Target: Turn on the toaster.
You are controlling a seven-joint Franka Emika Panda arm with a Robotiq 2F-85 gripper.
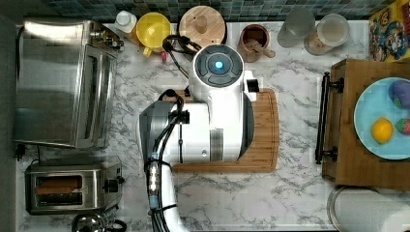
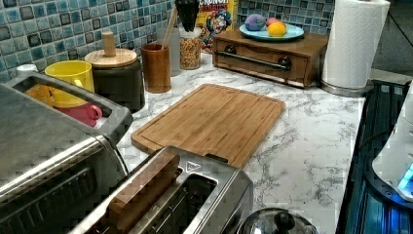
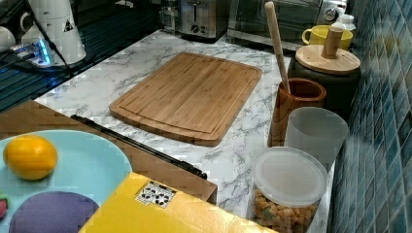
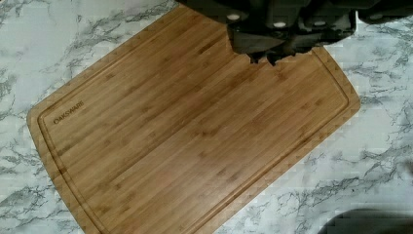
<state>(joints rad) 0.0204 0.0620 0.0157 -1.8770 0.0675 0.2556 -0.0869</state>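
Well, boxy brushed-steel toaster [image 1: 65, 187] w/ black lever [image 1: 113, 185].

Brushed-steel toaster [image 1: 67, 187] — grey-veined white marble counter [image 1: 290, 193] — honey-brown cutting board [image 4: 195, 131].

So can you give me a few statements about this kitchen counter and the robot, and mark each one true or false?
1. The toaster has something brown sitting in one of its slots. True.
2. The gripper is pressing the toaster's lever. False: it hangs over the bamboo cutting board, apart from the toaster.
3. The cutting board has food on it. False: its surface is bare.
4. A yellow fruit lies on the light blue plate. True, beside a purple thing.
5. The paper towel roll stands right next to the toaster. False: in the left view it stands at the far end of the counter, past the wooden drawer box.
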